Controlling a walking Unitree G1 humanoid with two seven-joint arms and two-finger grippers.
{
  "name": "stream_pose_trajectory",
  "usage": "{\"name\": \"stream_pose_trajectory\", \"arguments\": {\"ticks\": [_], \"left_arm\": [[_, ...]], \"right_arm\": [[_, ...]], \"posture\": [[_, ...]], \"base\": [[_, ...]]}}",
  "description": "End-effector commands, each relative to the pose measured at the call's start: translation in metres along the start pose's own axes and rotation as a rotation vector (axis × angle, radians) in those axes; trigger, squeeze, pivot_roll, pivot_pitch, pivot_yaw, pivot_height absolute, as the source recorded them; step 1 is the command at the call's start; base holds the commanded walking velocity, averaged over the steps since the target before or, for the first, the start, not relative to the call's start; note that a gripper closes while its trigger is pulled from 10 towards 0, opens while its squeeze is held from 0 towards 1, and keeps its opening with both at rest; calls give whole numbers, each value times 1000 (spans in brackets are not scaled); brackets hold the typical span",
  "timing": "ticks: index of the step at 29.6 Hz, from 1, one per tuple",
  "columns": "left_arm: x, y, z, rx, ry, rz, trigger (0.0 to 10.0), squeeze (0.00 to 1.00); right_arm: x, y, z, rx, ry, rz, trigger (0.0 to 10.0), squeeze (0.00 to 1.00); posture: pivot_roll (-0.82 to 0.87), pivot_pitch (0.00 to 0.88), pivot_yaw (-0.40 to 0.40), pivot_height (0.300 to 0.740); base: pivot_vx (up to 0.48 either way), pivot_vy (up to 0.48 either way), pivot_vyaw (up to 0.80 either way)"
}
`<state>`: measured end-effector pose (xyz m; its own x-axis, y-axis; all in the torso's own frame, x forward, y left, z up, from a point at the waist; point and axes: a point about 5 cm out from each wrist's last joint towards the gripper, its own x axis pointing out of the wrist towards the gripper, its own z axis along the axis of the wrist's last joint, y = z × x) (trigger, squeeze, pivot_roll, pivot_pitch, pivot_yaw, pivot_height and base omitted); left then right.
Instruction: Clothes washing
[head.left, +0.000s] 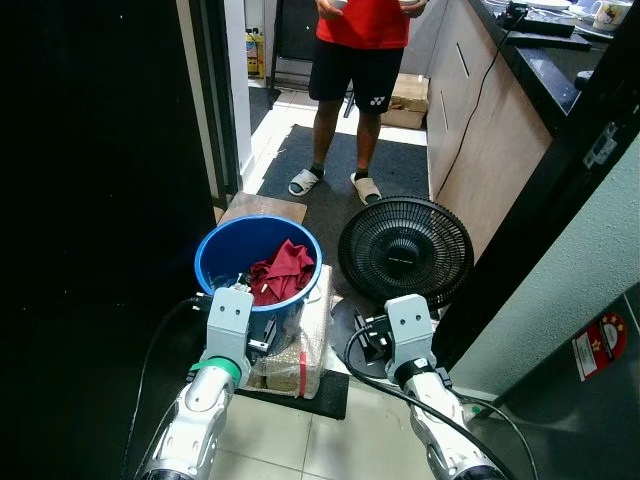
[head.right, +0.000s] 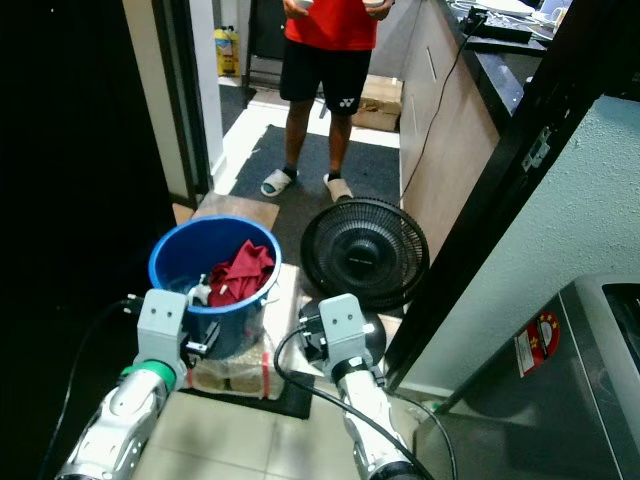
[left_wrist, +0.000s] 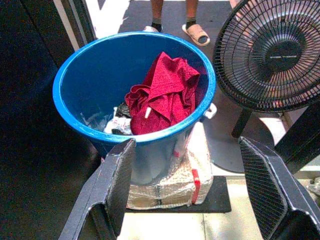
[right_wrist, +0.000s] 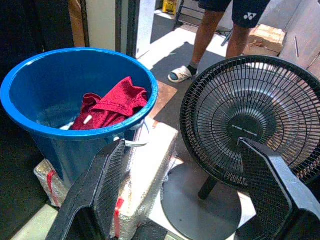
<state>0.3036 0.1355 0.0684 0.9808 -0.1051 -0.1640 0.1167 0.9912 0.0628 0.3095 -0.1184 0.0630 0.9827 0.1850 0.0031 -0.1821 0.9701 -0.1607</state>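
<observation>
Nearest, left pincer — fingers wide apart, holding nothing, poised just short of the blue bucket. Right pincer — fingers likewise spread and empty, facing the gap between bucket and fan.

Blue bucket — round, upright, at 11 o'clock from the robot's head; stands on a bubble-wrapped parcel with red tape, which lies on a dark mat over pale floor tiles.

Red garment — crumpled inside the bucket, heaped against the wall on the fan's side, its top about level with the rim; other pale and dark items lie lower beside it, too small to tell.

Black pedestal fan — grille upright, on a round base, at 1 o'clock, just beside the bucket.

Dark rug — beyond both.

Person — at 12 o'clock, farthest; red shirt, black shorts, sandals, standing on the rug beside a wooden cabinet run.
</observation>
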Motion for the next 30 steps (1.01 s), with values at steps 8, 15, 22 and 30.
{"name": "stream_pose_trajectory", "arguments": {"ticks": [8,15,22,30], "left_arm": [[-2,-2,-5,22,13,-2,10000,0],[-1,0,-5,31,12,12,10000,0],[-1,1,-5,31,13,18,10000,0],[-1,2,-6,29,21,23,10000,0]], "right_arm": [[-3,4,-6,-19,22,26,10000,0],[-4,5,-6,-6,17,27,10000,0],[-4,5,-5,-3,15,20,10000,0],[-4,3,-6,-4,19,12,10000,0]], "posture": [[66,0,-6,740],[65,0,-5,740],[64,0,-3,740],[63,0,-1,740]], "base": [[231,0,100],[480,0,457],[480,0,0],[165,0,0]]}}
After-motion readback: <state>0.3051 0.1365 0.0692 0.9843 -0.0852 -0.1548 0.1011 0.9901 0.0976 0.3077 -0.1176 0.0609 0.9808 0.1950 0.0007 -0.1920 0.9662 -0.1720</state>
